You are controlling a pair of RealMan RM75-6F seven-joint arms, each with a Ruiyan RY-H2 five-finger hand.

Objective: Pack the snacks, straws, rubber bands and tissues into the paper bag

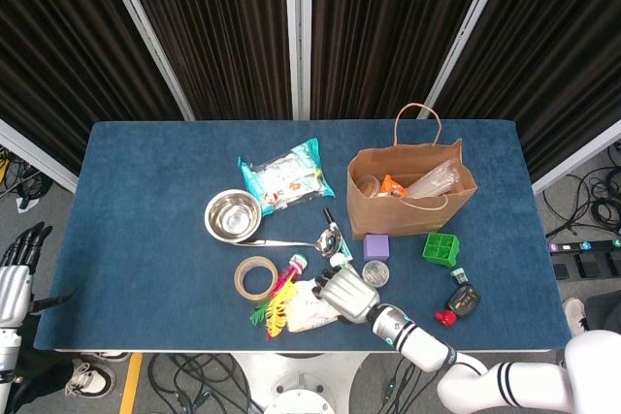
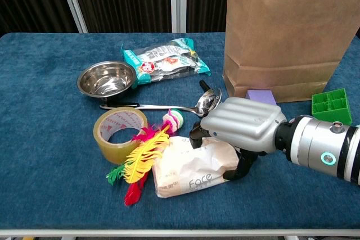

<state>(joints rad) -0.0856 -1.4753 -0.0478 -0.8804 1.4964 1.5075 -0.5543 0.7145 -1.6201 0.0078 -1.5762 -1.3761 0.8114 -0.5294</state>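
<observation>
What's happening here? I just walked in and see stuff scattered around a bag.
The robot is packing items into the paper bag, which already holds a few things. Its right hand is gripping the tissue pack near the table's front edge, beside the feather toy and tape roll. The snack packet lies by the steel bowl, not yet packed. The left hand hangs off the table's side, holding nothing.

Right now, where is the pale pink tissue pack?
In the chest view the pale pink tissue pack lies near the table's front edge, centre-right, gripped by the right hand, with the feather toy touching its left side.
</observation>
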